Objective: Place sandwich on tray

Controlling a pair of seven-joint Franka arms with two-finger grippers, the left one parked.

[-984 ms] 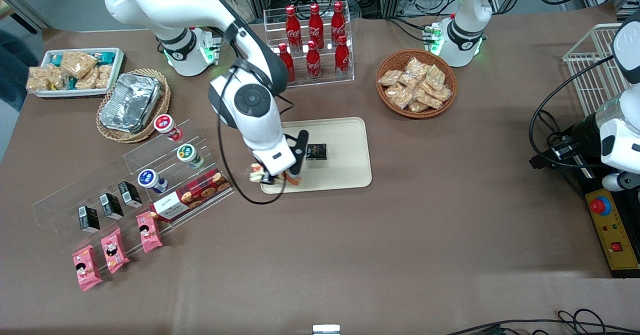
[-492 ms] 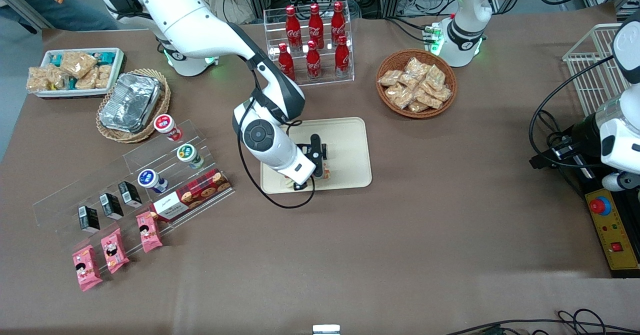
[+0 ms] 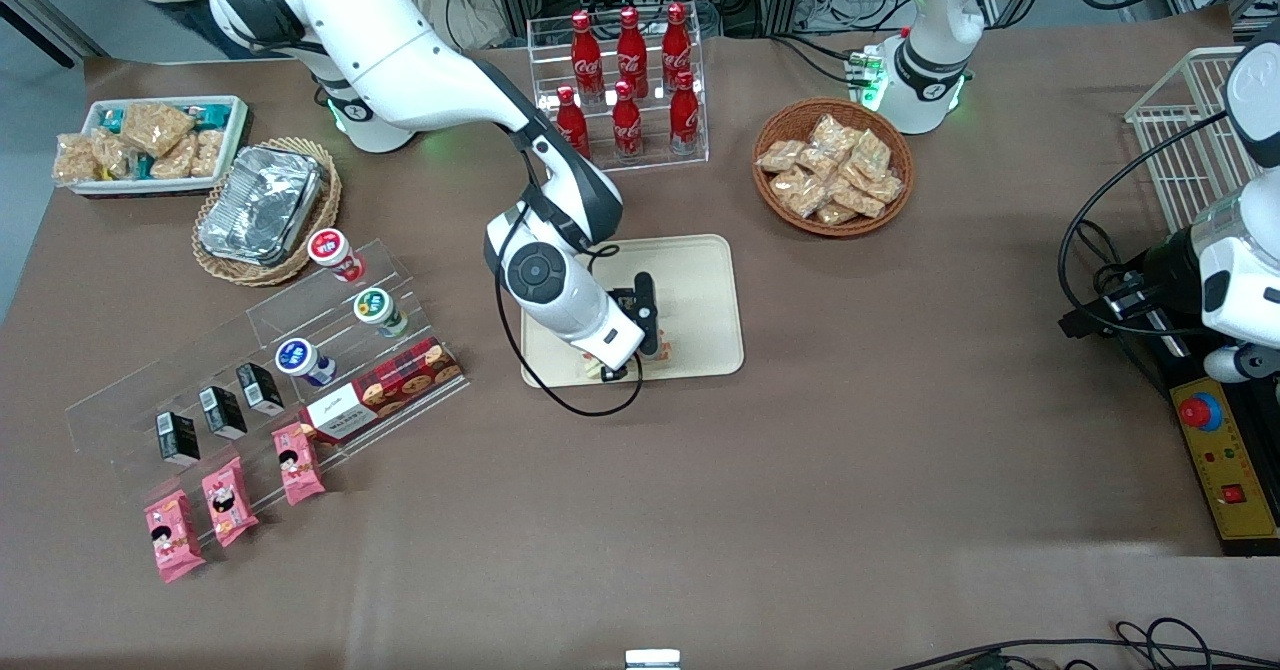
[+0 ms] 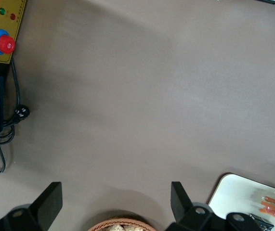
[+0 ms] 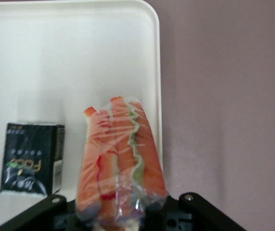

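My right gripper (image 3: 646,342) hangs low over the cream-beige tray (image 3: 702,272), close to the tray's edge nearest the front camera. It is shut on the sandwich (image 5: 120,159), a plastic-wrapped wedge whose red-orange filling stripes face the wrist camera. In the front view only a bit of the sandwich (image 3: 664,351) shows beside the black fingers. The tray (image 5: 55,57) lies under it, and the sandwich is just inside the rim. Whether the sandwich touches the tray I cannot tell. The gripper (image 5: 120,214) clamps the wedge at its bread end.
A small black packet (image 3: 628,299) lies on the tray beside the sandwich, also seen as the black packet (image 5: 29,159). A rack of cola bottles (image 3: 628,80) and a wicker basket of snack packets (image 3: 832,165) stand farther from the camera. An acrylic shelf of cups and boxes (image 3: 300,360) lies toward the working arm's end.
The right arm has carried the sandwich from the tray's corner nearest the shelf inward over the tray, toward the parked arm's end, and has lowered. The grip has not changed.
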